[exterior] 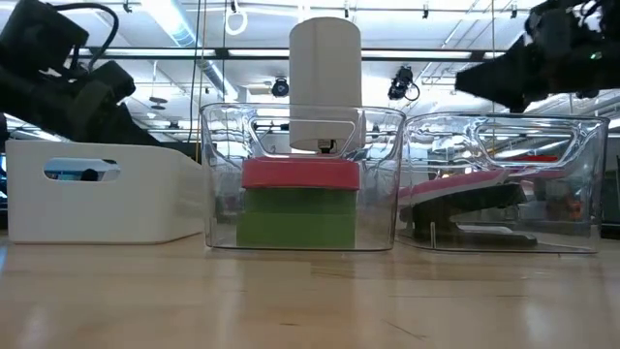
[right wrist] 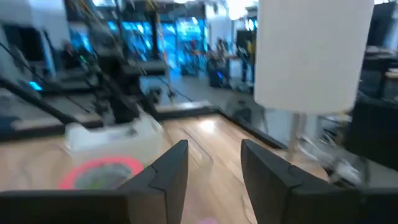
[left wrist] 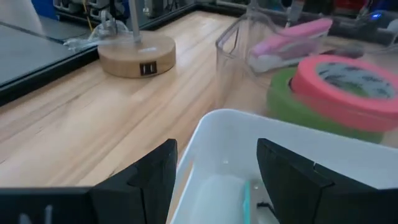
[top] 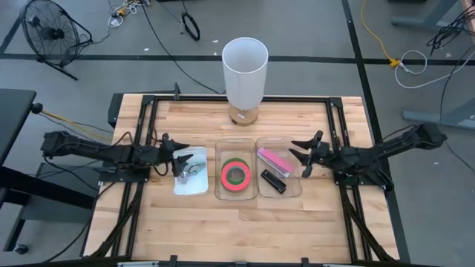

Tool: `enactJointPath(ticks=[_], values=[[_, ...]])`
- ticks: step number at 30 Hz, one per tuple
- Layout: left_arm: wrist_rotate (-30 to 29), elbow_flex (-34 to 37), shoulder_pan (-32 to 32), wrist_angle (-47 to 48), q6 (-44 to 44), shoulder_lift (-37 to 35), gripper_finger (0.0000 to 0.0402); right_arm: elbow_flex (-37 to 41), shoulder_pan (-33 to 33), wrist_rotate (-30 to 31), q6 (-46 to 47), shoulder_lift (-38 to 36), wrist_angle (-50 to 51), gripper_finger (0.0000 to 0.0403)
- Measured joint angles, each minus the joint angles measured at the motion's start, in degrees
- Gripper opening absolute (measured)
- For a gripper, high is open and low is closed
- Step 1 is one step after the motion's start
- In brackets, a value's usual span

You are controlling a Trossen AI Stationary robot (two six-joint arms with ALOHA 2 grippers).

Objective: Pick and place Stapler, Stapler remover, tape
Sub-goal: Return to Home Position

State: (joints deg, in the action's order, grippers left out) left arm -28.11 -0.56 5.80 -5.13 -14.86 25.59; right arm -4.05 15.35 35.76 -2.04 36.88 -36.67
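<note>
Wood table (top: 297, 215); left jaws apart over white bin (top: 182, 186); right jaws apart, seemingly empty.

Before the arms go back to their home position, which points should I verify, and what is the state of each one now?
1. Left gripper empty: ok, open, nothing held.
2. Right gripper empty: ok, open, nothing held.
3. Pink tape lying on green tape inside the middle clear bin: ok.
4. Pink stapler and black stapler inside the right clear bin: ok.
5. Left gripper high enough above the rim of the white bin: cannot tell.
6. Lamp away from both arms: ok.
</note>
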Motion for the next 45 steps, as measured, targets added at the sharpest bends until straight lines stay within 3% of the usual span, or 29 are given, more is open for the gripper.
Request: enactJointPath(ticks=[7,14,17,24,31,34,40,45], values=[[-0.09,0.02,0.0,-0.07,0.0,-8.97,0.0225,3.24,0.05,-2.96,0.87,-8.76,3.17,0.0148],[-0.12,0.02,-0.02,-0.1,0.0,-21.14,0.0225,3.21,0.15,-15.86,-1.51,-13.4,4.85,0.0148],[-0.22,0.04,-0.01,-0.44,0.01,-25.66,0.0225,3.14,0.12,-14.39,-1.62,-15.47,8.03,0.0148],[-0.24,0.04,-0.24,-3.7,0.0,-25.51,0.0225,3.14,0.11,-6.83,-1.82,-22.91,21.42,0.0148],[-0.19,0.04,-0.24,-3.89,0.0,-25.51,0.0225,3.1,0.13,-6.91,-1.1,-31.71,26.47,0.0148],[-0.18,0.04,-0.24,-3.92,0.0,-25.51,0.0225,3.1,0.13,-12.22,3.45,-35.07,29.28,0.0148],[-0.18,0.04,-0.24,-3.93,0.0,-25.51,0.0225,2.44,0.13,-31.89,6.82,-36.89,36.16,0.0148],[-0.15,0.07,-0.24,-3.95,0.0,-25.51,0.0225,-4.25,0.09,-34.59,8.34,-36.89,50.92,0.0148]])
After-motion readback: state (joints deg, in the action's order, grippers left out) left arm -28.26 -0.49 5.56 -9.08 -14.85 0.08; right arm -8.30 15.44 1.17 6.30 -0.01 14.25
